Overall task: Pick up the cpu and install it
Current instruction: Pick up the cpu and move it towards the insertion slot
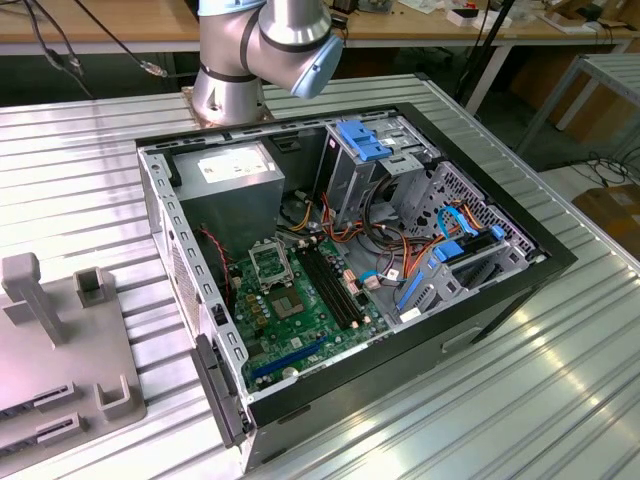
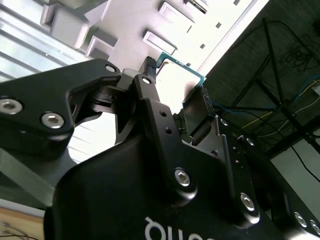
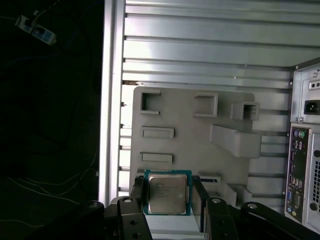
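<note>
The gripper (image 3: pixel 167 198) has the cpu (image 3: pixel 167 190), and in the first wrist view the chip sits pinched by its side edges between the two black fingers (image 3: pixel 136 190), silver face to the camera with a green rim round it. There are lines of print on that face, but I can't make them out. Behind it lies the grey tray (image 3: pixel 200 135) with its slots and raised blocks, resting on the ribbed metal table (image 3: pixel 200 50), and the chip hangs over the tray's edge. In the second wrist view the same grip shows from behind: the gripper (image 2: pixel 176 89) is closed narrow on the cpu (image 2: pixel 175 80), with the tray (image 2: pixel 130 20) beyond. White lettering runs across the gripper body there, cut off by the frame. In the exterior view the arm (image 1: pixel 265 50) rises at the far side of the open case (image 1: pixel 560 262). Inside are the green motherboard (image 1: pixel 300 325), the silver-framed socket (image 1: pixel 270 262), and just beyond it the grey power supply (image 1: pixel 240 205) with a white label (image 1: pixel 225 165), its print too small to read. The tray (image 1: pixel 60 350) lies on the table (image 1: pixel 500 400) at the exterior view's left, beside the case.
</note>
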You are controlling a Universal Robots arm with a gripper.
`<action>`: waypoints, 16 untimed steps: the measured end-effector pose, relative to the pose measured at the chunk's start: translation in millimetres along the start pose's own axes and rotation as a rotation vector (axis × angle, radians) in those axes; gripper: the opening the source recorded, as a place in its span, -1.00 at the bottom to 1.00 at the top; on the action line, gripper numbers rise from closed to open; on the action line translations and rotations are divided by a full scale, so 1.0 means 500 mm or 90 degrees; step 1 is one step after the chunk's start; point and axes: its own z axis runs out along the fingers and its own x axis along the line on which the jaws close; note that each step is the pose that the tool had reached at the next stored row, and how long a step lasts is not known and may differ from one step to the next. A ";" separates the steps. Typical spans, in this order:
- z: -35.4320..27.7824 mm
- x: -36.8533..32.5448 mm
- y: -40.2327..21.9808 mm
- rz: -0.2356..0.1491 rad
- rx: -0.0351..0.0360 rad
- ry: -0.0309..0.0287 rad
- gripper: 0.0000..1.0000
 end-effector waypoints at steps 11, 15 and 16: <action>-0.001 -0.009 0.000 0.000 0.0000 0.0001 -0.05; -0.001 -0.013 -0.001 0.000 0.0001 0.0001 -0.05; -0.001 -0.014 -0.001 0.000 0.0001 0.0001 -0.05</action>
